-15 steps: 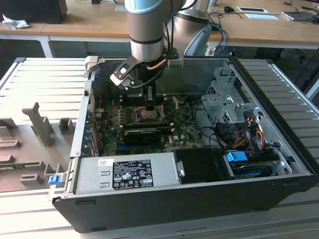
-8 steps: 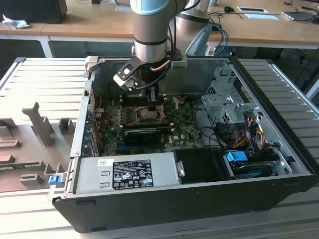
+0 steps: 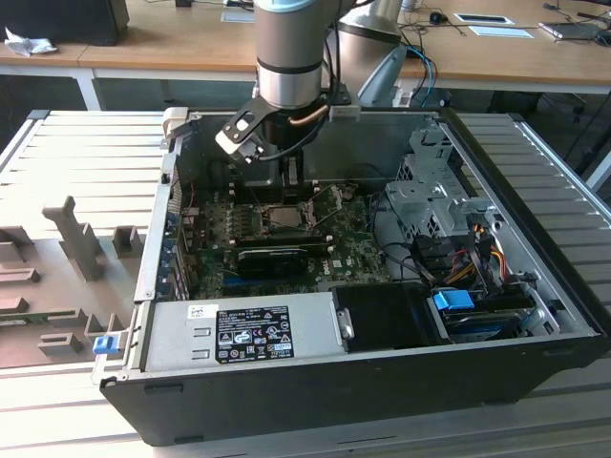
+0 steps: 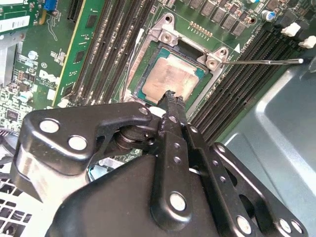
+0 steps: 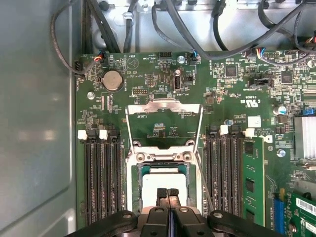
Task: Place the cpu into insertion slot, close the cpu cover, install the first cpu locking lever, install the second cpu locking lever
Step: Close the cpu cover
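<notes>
Already the cpu (image 5: 163, 180) lay seated in the insertion slot (image 3: 284, 219) near mid-frame of the exterior view, gripper (image 5: 168, 192) pinched shut and empty just above it; cpu cover (image 5: 164, 104) stood open, locking lever (image 4: 261, 61) free, so closing and latching apparently remained.

Light: bright, even, overhead. Glare: cpu (image 5: 155, 178) washed pale just ahead of gripper (image 5: 168, 193). Shadow: soft, on motherboard (image 3: 215, 234) beneath gripper.

Silver-grey arm (image 3: 286, 57), pale-blue cap (image 3: 286, 6), black linkage hand (image 5: 168, 193) — silver rivets (image 4: 177, 200)
</notes>
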`<state>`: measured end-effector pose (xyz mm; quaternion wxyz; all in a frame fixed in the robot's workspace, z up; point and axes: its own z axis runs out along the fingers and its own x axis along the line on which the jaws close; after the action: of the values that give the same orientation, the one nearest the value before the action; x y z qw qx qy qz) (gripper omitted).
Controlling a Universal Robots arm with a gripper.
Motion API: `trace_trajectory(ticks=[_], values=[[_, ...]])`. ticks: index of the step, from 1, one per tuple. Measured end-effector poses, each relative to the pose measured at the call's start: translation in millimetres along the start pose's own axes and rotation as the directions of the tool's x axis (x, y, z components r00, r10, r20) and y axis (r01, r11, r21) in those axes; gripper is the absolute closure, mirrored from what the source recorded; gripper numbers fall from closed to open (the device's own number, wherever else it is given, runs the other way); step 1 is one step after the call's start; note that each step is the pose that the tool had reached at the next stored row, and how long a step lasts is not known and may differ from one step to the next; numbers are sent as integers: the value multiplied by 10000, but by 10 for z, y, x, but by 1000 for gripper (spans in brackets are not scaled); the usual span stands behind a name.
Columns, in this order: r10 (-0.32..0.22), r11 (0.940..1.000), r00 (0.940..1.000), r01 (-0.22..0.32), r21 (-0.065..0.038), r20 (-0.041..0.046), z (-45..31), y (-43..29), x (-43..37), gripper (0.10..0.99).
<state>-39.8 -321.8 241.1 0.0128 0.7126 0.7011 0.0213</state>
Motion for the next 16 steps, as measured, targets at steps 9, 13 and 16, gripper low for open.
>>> trace_trajectory(ticks=[9, 13, 16], values=[[0, 10000, 10000, 0, 0, 0, -54, 2, 1, 980], [1, 10000, 10000, -1, -1, 0, -85, 4, 1, 980], [2, 10000, 10000, -2, -1, -2, -86, 5, 2, 980]])
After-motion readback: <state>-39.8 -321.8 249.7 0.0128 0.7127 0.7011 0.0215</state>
